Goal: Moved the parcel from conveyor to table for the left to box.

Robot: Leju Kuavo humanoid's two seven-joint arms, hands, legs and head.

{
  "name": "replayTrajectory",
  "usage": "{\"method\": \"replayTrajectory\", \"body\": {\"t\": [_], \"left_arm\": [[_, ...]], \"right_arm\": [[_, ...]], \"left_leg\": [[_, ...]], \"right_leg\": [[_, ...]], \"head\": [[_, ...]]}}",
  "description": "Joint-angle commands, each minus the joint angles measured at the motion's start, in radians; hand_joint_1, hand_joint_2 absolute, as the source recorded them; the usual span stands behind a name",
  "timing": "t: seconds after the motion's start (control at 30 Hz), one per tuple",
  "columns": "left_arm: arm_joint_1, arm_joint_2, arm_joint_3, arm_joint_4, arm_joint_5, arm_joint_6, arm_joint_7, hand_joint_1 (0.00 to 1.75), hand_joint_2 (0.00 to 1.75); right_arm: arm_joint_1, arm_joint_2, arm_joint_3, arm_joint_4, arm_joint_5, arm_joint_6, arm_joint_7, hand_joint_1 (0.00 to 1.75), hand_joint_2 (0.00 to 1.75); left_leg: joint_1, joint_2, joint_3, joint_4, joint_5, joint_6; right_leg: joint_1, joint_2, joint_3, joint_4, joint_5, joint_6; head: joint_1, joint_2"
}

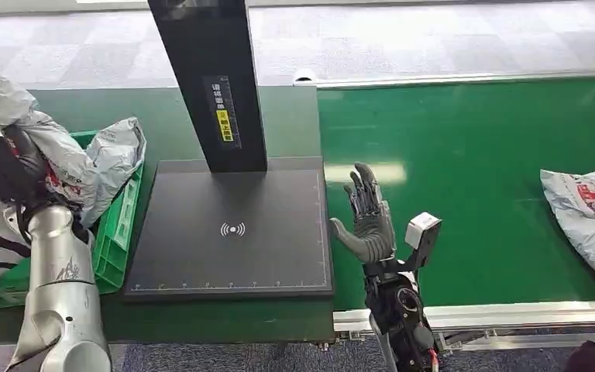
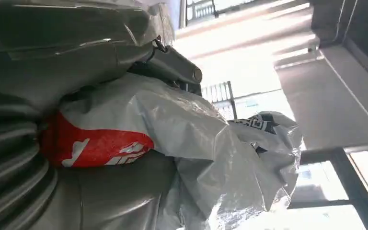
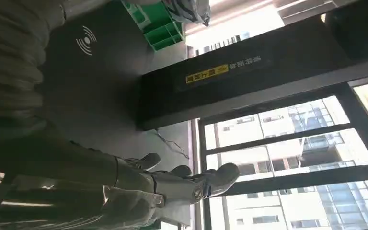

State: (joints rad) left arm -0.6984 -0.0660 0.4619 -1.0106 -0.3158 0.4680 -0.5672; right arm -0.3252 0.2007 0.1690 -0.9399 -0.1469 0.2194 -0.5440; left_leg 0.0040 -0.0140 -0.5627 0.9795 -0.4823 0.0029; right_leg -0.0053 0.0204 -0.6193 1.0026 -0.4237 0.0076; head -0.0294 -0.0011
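With my right hand (image 1: 368, 221) spread empty by the black scanner pad (image 1: 232, 232) and my left hand (image 1: 27, 167) gripping a bagged parcel above the green crate (image 1: 120, 225), the crinkly grey plastic mailer (image 1: 589, 213) on the green conveyor belt (image 1: 472, 170) looks light, soft and slippery, best gripped mid-body.

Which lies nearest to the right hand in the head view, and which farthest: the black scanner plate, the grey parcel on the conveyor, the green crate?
From the right hand:
1. Black scanner plate, just to its left.
2. Grey parcel, far right on the conveyor.
3. Green crate, beyond the plate, far left.
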Motion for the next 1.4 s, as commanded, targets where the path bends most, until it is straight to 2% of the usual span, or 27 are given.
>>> {"method": "replayTrajectory", "body": {"t": [0.03, 0.4, 0.43, 0.57, 0.77, 0.8, 0.83, 0.87, 0.9, 1.4], "left_arm": [[0.015, 0.013, -0.129, -0.026, 0.010, -0.028, 0.024, 1.75, 1.75], [0.009, 0.023, -0.146, 0.000, 0.014, -0.042, 0.025, 1.75, 1.75], [0.011, 0.035, -0.190, 0.017, 0.024, -0.140, 0.055, 1.75, 1.75], [0.003, 0.023, -0.223, 0.041, 0.050, -0.161, 0.051, 1.75, 1.75], [0.010, 0.024, -0.233, 0.026, 0.246, -0.339, 0.065, 1.75, 1.75], [0.009, 0.029, -0.246, 0.034, 0.219, -0.295, 0.061, 1.75, 1.75], [0.005, 0.031, -0.250, 0.045, 0.198, -0.259, 0.063, 0.00, 1.75], [-0.035, 0.067, -0.306, 0.151, -0.030, 0.000, 0.167, 0.00, 1.75], [-0.054, 0.074, -0.303, 0.196, -0.057, 0.032, 0.162, 0.00, 1.75], [-0.066, 0.079, -0.297, 0.224, -0.050, 0.033, 0.143, 0.00, 1.75]], "right_arm": [[-0.068, -0.007, 0.017, 0.102, -0.001, 0.003, -0.007, 0.00, 1.75], [-0.069, -0.009, 0.018, 0.108, -0.002, 0.003, -0.004, 0.00, 1.75], [-0.066, -0.009, 0.016, 0.106, -0.002, 0.003, -0.003, 0.00, 1.75], [-0.055, -0.011, 0.011, 0.095, 0.002, 0.007, 0.000, 0.00, 1.75], [-0.058, -0.013, 0.000, 0.103, 0.006, 0.009, 0.001, 0.00, 1.75], [-0.058, -0.011, -0.003, 0.103, 0.006, 0.007, 0.000, 0.00, 1.75], [-0.057, -0.012, -0.002, 0.102, 0.007, 0.008, 0.000, 0.00, 1.75], [-0.062, -0.009, -0.007, 0.100, 0.008, 0.001, 0.001, 0.00, 1.75], [-0.064, -0.007, -0.008, 0.098, 0.009, 0.002, 0.005, 0.00, 1.75], [-0.064, -0.006, -0.008, 0.097, 0.009, 0.001, 0.008, 0.00, 1.75]], "left_leg": [[0.000, 0.001, 0.003, -0.001, -0.001, 0.000], [0.000, 0.002, 0.003, -0.002, 0.000, -0.001], [0.000, 0.001, 0.002, -0.001, 0.000, 0.000], [0.000, -0.001, 0.001, -0.001, 0.000, 0.000], [0.000, 0.000, 0.003, -0.001, 0.000, -0.001], [0.000, 0.000, 0.002, -0.001, 0.000, 0.000], [0.000, 0.000, 0.003, -0.002, 0.000, -0.001], [0.000, -0.001, 0.002, -0.001, 0.000, 0.000], [0.000, -0.001, 0.003, -0.001, 0.000, 0.000], [0.000, 0.000, 0.002, 0.000, 0.000, 0.000]], "right_leg": [[0.000, -0.002, 0.003, -0.001, 0.000, 0.001], [0.000, -0.001, 0.003, -0.002, 0.000, 0.000], [0.000, -0.001, 0.002, -0.001, 0.000, 0.000], [0.000, -0.003, 0.002, -0.001, 0.000, 0.000], [0.000, -0.002, 0.003, -0.001, -0.001, 0.000], [0.000, -0.002, 0.002, -0.001, 0.000, 0.000], [0.001, -0.003, 0.004, -0.002, -0.001, 0.000], [0.000, -0.003, 0.002, -0.001, -0.001, 0.000], [0.000, -0.003, 0.003, -0.001, -0.001, 0.000], [0.000, -0.002, 0.002, 0.000, -0.001, 0.000]], "head": [[0.000, 0.000], [0.000, 0.000], [0.000, 0.000], [0.000, 0.000], [0.000, 0.000], [0.000, 0.000], [0.000, 0.000], [0.000, 0.000], [0.000, 0.000], [0.000, 0.000]]}}
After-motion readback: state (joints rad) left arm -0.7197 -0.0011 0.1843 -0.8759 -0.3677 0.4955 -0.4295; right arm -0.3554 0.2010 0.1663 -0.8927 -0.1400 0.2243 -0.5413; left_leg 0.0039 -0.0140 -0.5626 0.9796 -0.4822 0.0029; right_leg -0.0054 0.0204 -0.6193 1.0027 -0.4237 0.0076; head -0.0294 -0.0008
